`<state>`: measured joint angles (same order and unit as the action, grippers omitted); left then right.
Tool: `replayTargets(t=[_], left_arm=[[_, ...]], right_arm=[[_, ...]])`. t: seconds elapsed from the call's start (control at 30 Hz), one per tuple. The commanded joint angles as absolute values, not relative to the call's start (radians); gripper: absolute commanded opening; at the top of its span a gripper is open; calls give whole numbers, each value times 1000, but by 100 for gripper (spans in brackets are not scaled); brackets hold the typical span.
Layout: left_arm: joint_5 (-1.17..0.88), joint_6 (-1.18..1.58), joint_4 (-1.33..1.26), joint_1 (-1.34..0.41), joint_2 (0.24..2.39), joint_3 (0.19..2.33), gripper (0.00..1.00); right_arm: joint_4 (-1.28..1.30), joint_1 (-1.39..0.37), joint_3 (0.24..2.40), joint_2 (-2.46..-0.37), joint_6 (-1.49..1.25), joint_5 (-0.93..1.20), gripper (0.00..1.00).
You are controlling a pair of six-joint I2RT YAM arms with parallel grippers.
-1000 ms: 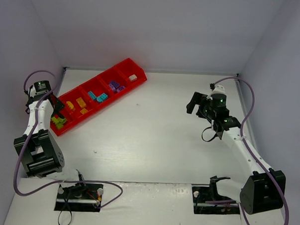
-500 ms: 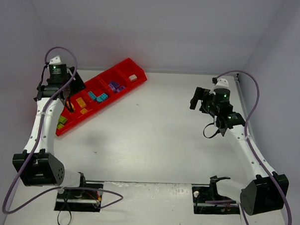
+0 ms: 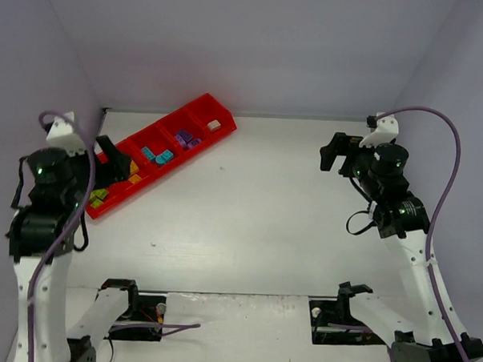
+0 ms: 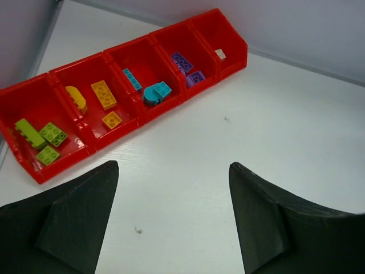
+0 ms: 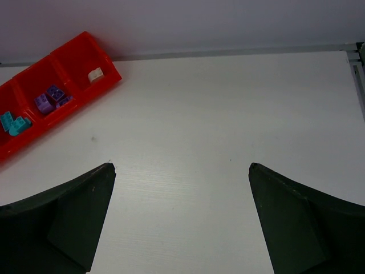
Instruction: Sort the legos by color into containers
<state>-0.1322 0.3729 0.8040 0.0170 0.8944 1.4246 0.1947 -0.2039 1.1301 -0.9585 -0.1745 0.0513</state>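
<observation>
The long red tray (image 3: pixel 158 176) lies at the far left of the table, with five compartments. From its near end they hold lime green legos (image 4: pixel 40 138), yellow-orange legos (image 4: pixel 103 94), teal legos (image 4: pixel 154 92), purple legos (image 4: pixel 189 69) and one white lego (image 4: pixel 220 54). My left gripper (image 3: pixel 112 161) is raised above the tray's near end, open and empty; in its wrist view (image 4: pixel 174 165) the tray lies beyond the fingertips. My right gripper (image 3: pixel 332 153) is open and empty, high over the right side. Its wrist view (image 5: pixel 181 165) shows the tray's far end (image 5: pixel 108 63) with the white lego (image 5: pixel 95 74).
White walls close the table in at the back and on both sides. Purple cables loop off both arms. Black mounting plates (image 3: pixel 127 316) sit at the near edge by the arm bases.
Both arms have risen. The left gripper pulled up and back from the tray's near end, and the right gripper moved up and to the right. The legos have not moved.
</observation>
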Motion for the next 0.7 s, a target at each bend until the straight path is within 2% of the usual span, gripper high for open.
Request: replayTargets(t=[0.0,0.33,0.53,0.67], left_arm=[[-71,330,883,21,778,1385,72],[26,397,916,9,603,1226,72],[113,423,968,-57,499,1177,72],[117,436,985,-61,448,1175,78]], right_arm=[[248,-207,1164,-956,-146,89,100],[301,-250,1115,-842,-187,25,100],[330,-262,1071,-733,-193,15,100],[345,-264,1040,-675,-210,26,100]])
